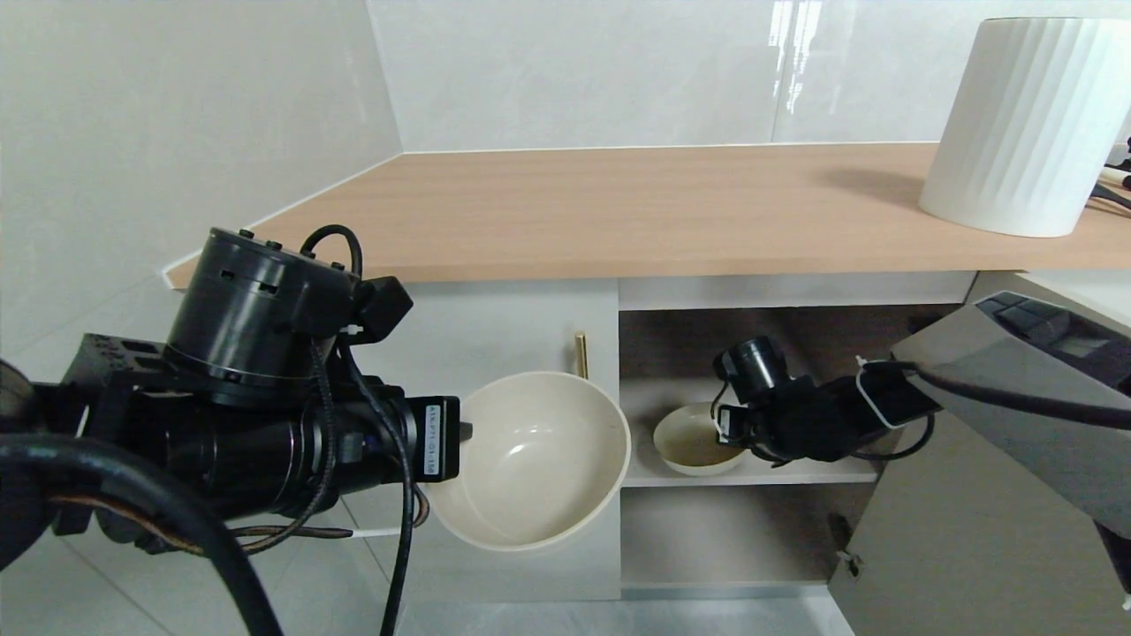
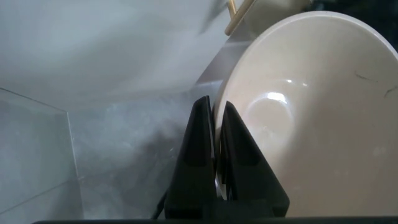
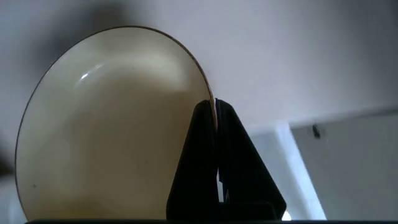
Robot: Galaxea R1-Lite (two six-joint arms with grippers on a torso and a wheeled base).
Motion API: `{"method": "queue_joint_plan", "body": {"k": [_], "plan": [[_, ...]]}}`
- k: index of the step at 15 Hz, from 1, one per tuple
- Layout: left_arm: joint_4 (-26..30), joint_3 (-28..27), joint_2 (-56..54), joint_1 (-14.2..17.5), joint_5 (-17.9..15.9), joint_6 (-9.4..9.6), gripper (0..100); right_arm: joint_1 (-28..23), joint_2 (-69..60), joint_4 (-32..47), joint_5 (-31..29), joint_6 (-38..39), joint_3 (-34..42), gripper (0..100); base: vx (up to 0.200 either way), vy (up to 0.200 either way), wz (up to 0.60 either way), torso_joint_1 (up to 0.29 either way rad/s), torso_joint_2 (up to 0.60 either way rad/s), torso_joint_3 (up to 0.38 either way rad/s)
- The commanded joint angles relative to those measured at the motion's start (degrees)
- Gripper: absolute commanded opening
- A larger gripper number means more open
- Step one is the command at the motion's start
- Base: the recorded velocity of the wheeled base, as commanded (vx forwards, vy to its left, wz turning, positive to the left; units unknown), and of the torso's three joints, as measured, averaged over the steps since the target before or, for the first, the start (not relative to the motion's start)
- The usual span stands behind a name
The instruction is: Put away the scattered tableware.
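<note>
Left gripper (image 1: 466, 432): fingers pinched tight on the rim of the big round cream bowl (image 1: 539, 459).
Big bowl: up in the air, tipped on its side, in front of the shut white cupboard door (image 1: 495, 327).
Right gripper (image 1: 726, 433): squeezed on the edge of the small cream dish (image 1: 687, 440).
Small dish: inside the open cupboard, at the white shelf (image 1: 760, 473). I cannot tell if they touch.
Up top: wooden counter (image 1: 618, 212) with a tall white ribbed tub (image 1: 1025, 124).

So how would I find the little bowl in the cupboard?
Look under the long wooden counter for the open cupboard. At its shelf is a small bowl, shallow and cream, the right gripper pinching its rim. It is smaller and flatter than the deep bowl that the left gripper holds outside, before the closed door.
</note>
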Motion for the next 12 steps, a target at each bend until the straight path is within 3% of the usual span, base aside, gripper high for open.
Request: {"method": "queue_joint_plan", "body": {"k": [1,4,12], "plan": [[0.0,0.0,0.6,-0.4,0.0,-0.01,0,-2.3,5.9,0.0,0.0,-0.5,-4.7,0,0.0,0.0,0.0,0.0,0.0,0.0],[-0.3,0.1,0.8,-0.9,0.0,-0.01,0,-4.5,8.7,0.0,-0.1,-2.8,-10.1,0,0.0,0.0,0.0,0.0,0.0,0.0],[-0.3,0.0,1.0,-0.9,0.1,-0.1,0,-5.6,12.7,-0.3,-0.6,-3.0,-14.1,0,0.0,0.0,0.0,0.0,0.0,0.0]]}}
